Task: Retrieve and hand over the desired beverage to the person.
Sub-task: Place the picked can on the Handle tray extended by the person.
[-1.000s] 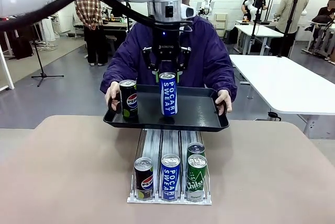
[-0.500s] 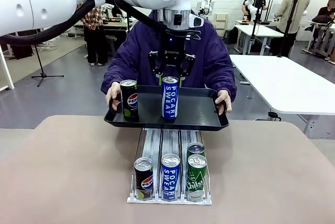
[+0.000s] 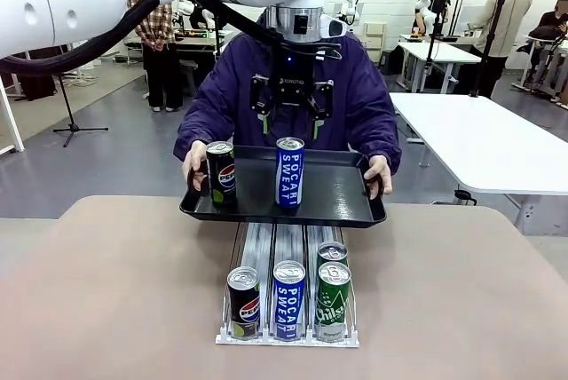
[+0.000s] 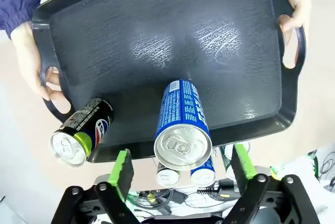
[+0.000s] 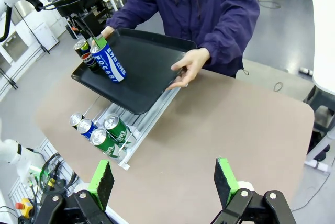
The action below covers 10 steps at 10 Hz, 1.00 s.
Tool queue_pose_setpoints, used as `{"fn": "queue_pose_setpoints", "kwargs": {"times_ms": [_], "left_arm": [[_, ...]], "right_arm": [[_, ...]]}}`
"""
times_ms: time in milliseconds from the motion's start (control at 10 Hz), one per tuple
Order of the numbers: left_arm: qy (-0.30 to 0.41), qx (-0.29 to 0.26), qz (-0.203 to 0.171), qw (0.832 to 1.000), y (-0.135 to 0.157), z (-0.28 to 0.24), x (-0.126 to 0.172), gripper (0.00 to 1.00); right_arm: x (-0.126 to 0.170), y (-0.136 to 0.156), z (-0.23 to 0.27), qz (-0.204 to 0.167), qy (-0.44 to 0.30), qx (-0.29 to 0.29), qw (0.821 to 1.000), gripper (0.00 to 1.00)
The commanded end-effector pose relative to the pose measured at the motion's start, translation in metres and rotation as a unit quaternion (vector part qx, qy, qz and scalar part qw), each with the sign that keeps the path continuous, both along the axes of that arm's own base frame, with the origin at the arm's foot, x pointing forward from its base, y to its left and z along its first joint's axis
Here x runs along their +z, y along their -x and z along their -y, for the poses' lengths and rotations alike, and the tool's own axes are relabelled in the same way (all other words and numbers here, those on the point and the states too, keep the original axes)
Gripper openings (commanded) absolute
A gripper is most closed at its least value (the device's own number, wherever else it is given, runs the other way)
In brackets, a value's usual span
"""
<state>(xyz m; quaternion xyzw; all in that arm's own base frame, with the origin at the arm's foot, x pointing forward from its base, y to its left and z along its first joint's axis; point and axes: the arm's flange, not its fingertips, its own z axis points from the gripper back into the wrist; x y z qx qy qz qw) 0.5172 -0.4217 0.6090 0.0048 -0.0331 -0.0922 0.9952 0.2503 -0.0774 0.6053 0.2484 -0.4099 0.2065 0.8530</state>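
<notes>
The person (image 3: 359,100) in a dark purple jacket holds a black tray (image 3: 337,209) by both handles at the table's far edge. A blue Pocari Sweat can (image 3: 289,173) stands upright on the tray, with a black Pepsi can (image 3: 220,174) to its left. My left gripper (image 3: 290,124) hangs open just above the Pocari can, touching nothing. From the left wrist, the Pocari can (image 4: 182,124) sits below and between the spread green pads (image 4: 123,167), and the Pepsi can (image 4: 84,132) is off to the side. My right gripper (image 5: 164,178) is open and empty above the table.
A can rack (image 3: 286,337) at the table's middle holds a Pepsi can (image 3: 243,302), a Pocari can (image 3: 288,298) and green cans (image 3: 333,300) at its front. The person's hands (image 4: 32,62) grip the tray handles. White tables and other people are behind.
My left gripper has opened off the Pocari can and risen a little. The can now stands free on the tray, which has dipped slightly.
</notes>
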Motion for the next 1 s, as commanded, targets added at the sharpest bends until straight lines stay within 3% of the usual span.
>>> {"fn": "queue_pose_setpoints", "kwargs": {"times_ms": [0, 300, 700, 900], "left_arm": [[-0.003, -0.012, -0.005, 1.0, -0.007, 0.006, 0.009, 1.0], [0.005, -0.02, -0.009, 1.0, 0.003, 0.005, 0.017, 1.0], [0.068, -0.093, 0.001, 0.993, 0.128, -0.085, 0.041, 1.0], [0.076, -0.126, -0.037, 0.988, 0.173, -0.123, 0.029, 1.0]], "right_arm": [[-0.001, -0.002, -0.001, 0.001, -0.01, 0.013, 1.0, 1.0], [-0.001, -0.002, -0.001, 0.001, -0.01, 0.013, 1.0, 1.0], [-0.001, -0.002, -0.001, 0.001, -0.01, 0.013, 1.0, 1.0], [-0.001, -0.002, -0.001, 0.001, -0.01, 0.013, 1.0, 1.0]]}}
